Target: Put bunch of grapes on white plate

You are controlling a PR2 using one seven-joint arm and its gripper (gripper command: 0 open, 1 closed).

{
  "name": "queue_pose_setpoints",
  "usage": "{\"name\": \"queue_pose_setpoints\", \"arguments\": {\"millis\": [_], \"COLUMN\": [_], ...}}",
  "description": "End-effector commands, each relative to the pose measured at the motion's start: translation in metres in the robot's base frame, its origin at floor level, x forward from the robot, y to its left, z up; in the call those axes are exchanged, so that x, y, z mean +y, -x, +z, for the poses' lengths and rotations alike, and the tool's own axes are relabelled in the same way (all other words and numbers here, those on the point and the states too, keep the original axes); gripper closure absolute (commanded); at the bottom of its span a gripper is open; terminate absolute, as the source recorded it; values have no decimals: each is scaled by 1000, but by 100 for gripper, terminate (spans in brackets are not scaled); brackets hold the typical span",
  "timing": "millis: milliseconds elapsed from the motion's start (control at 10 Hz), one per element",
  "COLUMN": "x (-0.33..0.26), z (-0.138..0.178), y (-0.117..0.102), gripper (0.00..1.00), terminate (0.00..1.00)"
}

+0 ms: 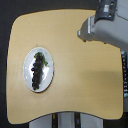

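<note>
Bunch of grapes lies inside white plate at table's nine o'clock; gripper at one o'clock, grasp state unreadable; risk: grapes rolling off if table is bumped.

Bunch of grapes lay on the white plate, lengthwise along it, green stem end toward the top. Plate sat on the wooden table toward the exterior view's left. Grey robot arm was at upper right, well apart from plate. Gripper fingers not discernible.
</note>
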Motion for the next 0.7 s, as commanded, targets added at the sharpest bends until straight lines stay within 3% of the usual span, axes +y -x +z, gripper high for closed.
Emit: {"name": "queue_pose_setpoints", "arguments": {"millis": [0, 500, 600], "x": [-97, -107, -109], "z": [-6, -16, -25], "y": [-30, -22, -18], "gripper": [0, 0, 0], "terminate": [0, 0, 100]}}
